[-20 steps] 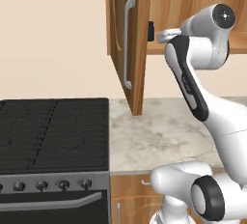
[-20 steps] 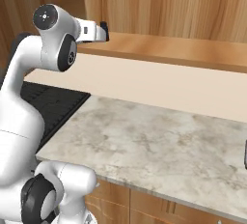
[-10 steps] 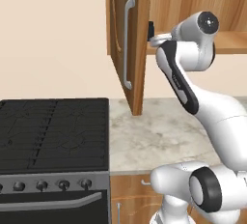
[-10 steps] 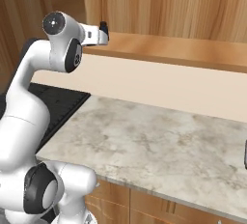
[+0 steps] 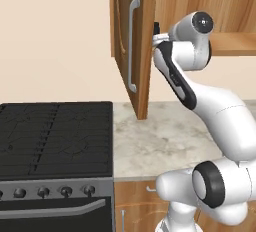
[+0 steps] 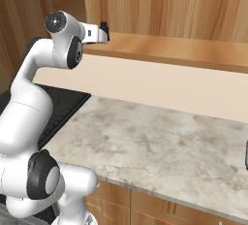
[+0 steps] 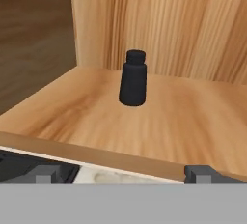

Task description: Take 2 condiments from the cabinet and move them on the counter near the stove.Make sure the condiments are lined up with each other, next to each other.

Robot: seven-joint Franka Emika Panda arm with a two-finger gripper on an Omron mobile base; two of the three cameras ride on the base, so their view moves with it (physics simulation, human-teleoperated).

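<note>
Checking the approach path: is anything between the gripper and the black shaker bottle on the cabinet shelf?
Nothing visible. The matte black shaker bottle stands upright on bare wooden shelf, straight ahead of the open gripper.

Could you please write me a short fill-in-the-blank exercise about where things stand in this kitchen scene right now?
1. The matte black shaker bottle stands upright on the wooden cabinet ____.
2. The gripper is ____, holding nothing.
3. The brown cabinet door with the silver bar handle stands ____.
4. The black-topped stove sits to the ____ of the marbled counter in the left base view.

Missing: shelf; open; open; left
</note>
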